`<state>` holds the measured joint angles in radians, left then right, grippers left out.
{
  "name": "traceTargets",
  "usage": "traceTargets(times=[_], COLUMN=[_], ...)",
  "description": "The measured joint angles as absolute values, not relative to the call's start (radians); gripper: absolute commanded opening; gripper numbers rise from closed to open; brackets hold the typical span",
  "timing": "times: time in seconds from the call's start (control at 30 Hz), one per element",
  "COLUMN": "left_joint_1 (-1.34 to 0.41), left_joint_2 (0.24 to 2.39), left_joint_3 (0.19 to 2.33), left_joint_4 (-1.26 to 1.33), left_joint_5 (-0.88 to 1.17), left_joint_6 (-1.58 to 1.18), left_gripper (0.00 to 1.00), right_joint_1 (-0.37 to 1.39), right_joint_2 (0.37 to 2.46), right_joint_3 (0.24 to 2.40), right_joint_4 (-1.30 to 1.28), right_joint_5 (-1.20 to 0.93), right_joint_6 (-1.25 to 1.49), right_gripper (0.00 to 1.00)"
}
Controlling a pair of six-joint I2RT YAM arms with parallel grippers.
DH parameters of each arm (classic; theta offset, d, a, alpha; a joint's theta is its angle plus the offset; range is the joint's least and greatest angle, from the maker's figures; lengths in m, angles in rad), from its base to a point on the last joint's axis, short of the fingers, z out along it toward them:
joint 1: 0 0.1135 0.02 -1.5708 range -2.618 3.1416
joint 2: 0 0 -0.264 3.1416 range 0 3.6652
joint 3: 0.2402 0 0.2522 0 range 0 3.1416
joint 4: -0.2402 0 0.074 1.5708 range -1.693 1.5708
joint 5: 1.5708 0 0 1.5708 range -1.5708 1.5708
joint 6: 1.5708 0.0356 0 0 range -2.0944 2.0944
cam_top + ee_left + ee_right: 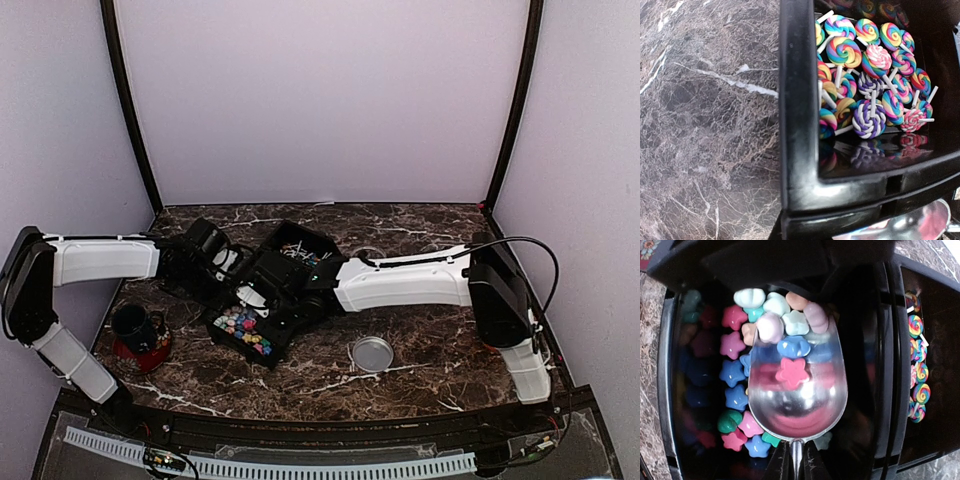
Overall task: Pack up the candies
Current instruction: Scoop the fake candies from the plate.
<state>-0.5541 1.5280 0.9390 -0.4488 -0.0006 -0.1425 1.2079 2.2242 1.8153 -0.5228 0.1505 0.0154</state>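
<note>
The candies [734, 374] are small star-shaped sweets in pink, blue, green and white. They lie in one compartment of a black tray [276, 357] and also show in the top view [243, 327]. My right gripper [796, 467] is shut on the handle of a metal scoop [795, 390]. The scoop sits low in that compartment with several candies on its front half. In the top view the right gripper [285, 292] is over the tray. My left gripper [222, 262] is at the tray's left side. Its fingers are hidden in the left wrist view behind the tray rim [795, 100].
Swirl lollipops [865, 85] fill the neighbouring compartment, and they also show at the right of the right wrist view [916, 370]. A round metal lid [372, 353] lies on the marble table right of the tray. A dark mug on a red coaster [138, 330] stands at the left.
</note>
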Motion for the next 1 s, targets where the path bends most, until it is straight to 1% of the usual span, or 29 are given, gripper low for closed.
traceTargets(times=[0.2, 0.43, 0.77, 1.0], left_joint_1=[-0.554, -0.548, -0.548, -0.546], left_joint_2=[1.510, 1.475, 1.471, 1.470], left_joint_3=[0.926, 0.910, 0.910, 0.910], left_joint_4=[-0.445, -0.433, -0.416, -0.411], left_joint_5=[-0.008, -0.035, 0.007, 0.015], left_joint_6=[-0.146, -0.146, -0.146, -0.146], left_gripper=[0.00, 0.00, 0.00, 0.00], right_joint_1=[1.200, 1.184, 1.168, 1.161], right_joint_2=[2.168, 2.142, 2.054, 2.030], right_joint_3=[1.633, 1.510, 1.267, 1.200], right_joint_4=[-0.302, -0.105, 0.181, 0.270], right_joint_5=[0.109, 0.059, 0.042, 0.029], right_joint_6=[0.046, 0.062, 0.061, 0.060], right_gripper=[0.00, 0.00, 0.00, 0.00])
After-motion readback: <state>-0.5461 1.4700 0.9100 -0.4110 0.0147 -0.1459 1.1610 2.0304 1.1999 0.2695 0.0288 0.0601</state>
